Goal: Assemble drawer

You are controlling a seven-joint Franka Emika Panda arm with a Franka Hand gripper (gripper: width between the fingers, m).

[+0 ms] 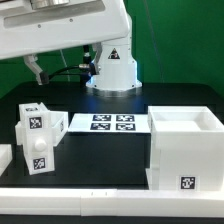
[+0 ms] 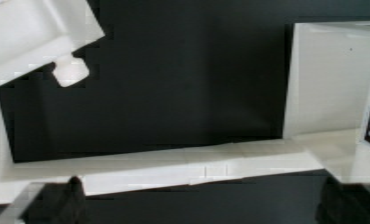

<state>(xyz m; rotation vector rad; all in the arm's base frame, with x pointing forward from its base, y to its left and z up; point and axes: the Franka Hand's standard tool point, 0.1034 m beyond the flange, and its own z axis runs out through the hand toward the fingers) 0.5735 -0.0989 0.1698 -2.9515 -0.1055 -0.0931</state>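
The large white hollow casing (image 1: 185, 150) stands on the black table at the exterior view's right, with a tag low on its front. Two small white tray boxes (image 1: 38, 120) (image 1: 38, 153) with tags stand at the left. A third white piece (image 1: 5, 160) is cut off by the left edge. My gripper (image 1: 37, 72) hangs high above the table's front edge, touching nothing. In the wrist view my gripper (image 2: 203, 210) is open and empty, fingertips (image 2: 57, 205) wide apart. That view also shows the casing (image 2: 333, 85) and a white tray box (image 2: 31, 40).
The marker board (image 1: 112, 123) lies flat at the middle of the table. The robot base (image 1: 115, 65) stands behind it. A white rim (image 1: 80, 196) runs along the table's front edge, also seen in the wrist view (image 2: 182, 170). Green backdrop behind.
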